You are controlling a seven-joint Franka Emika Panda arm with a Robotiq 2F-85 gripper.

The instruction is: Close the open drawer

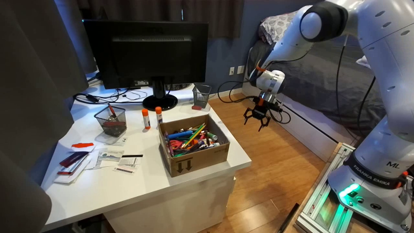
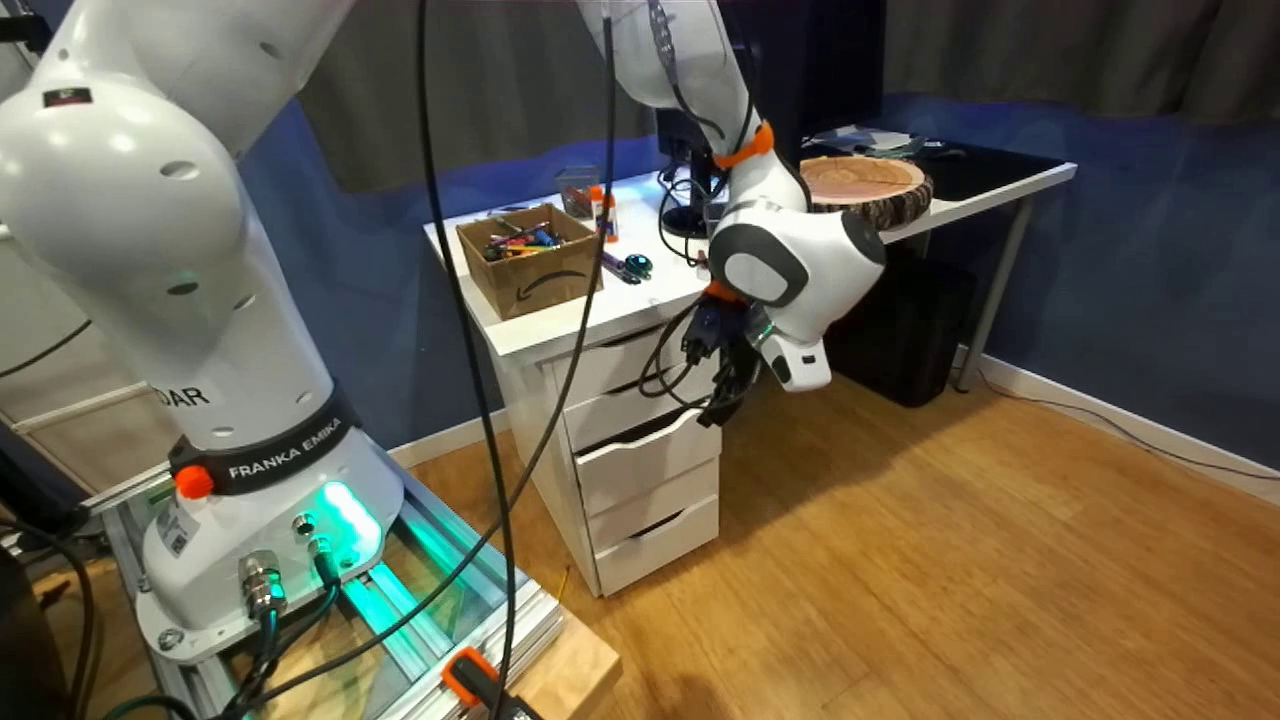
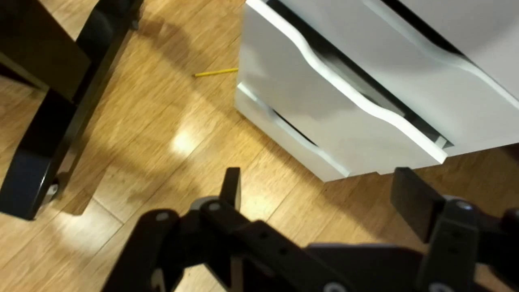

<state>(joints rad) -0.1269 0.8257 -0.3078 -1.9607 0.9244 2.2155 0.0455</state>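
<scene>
The white drawer (image 2: 650, 460) is the third from the top in the white cabinet (image 2: 535, 450). It stands partly pulled out, with a dark gap behind its wavy top edge. In the wrist view its flat front (image 3: 300, 85) lies up and right of the middle. My gripper (image 3: 318, 178) is open with nothing between its fingers, apart from the drawer and in front of it. In an exterior view the gripper (image 1: 252, 125) hangs over the floor beyond the desk's edge. It also shows dark in an exterior view (image 2: 722, 395), overlapping the cabinet's right edge. The drawer front is turned away in an exterior view.
A cardboard box of pens (image 1: 197, 161) stands on the white desk (image 1: 145, 181). A monitor (image 1: 145, 55) stands behind it. A yellow pencil (image 3: 215, 72) lies on the floor by the cabinet. A black beam (image 3: 61, 129) stands at the wrist view's left. Cables (image 2: 655, 375) hang round the gripper.
</scene>
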